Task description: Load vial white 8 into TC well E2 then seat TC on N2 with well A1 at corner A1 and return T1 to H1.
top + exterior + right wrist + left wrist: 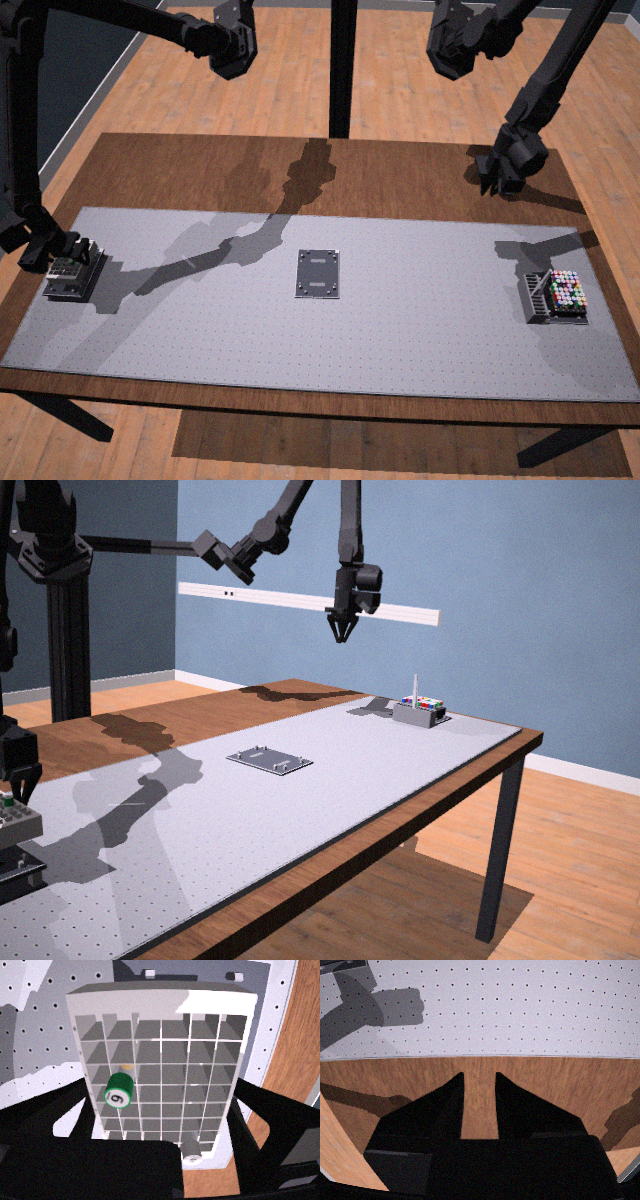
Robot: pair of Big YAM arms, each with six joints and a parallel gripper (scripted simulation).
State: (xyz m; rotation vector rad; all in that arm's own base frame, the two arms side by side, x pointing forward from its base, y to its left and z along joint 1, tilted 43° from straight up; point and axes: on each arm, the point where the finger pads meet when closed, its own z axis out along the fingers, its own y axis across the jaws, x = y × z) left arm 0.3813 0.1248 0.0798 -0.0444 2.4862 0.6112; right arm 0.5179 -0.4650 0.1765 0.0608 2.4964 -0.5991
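Observation:
My right gripper is shut on the pale grey carrier TC, holding it by its sides. TC hangs a little above the raised nest N2. A green-capped vial and a white-capped vial are in TC's wells. My left gripper is partly open and empty, high up behind rack R1. Forceps T1 lean in holder H1 beside R1.
A flat nest plate with corner locators lies mid-table, between the arms. Many coloured caps fill R1, close against H1. N2 stands near the mat's edge on the right arm's side. The mounts and shoulders of my two arms hang behind the table.

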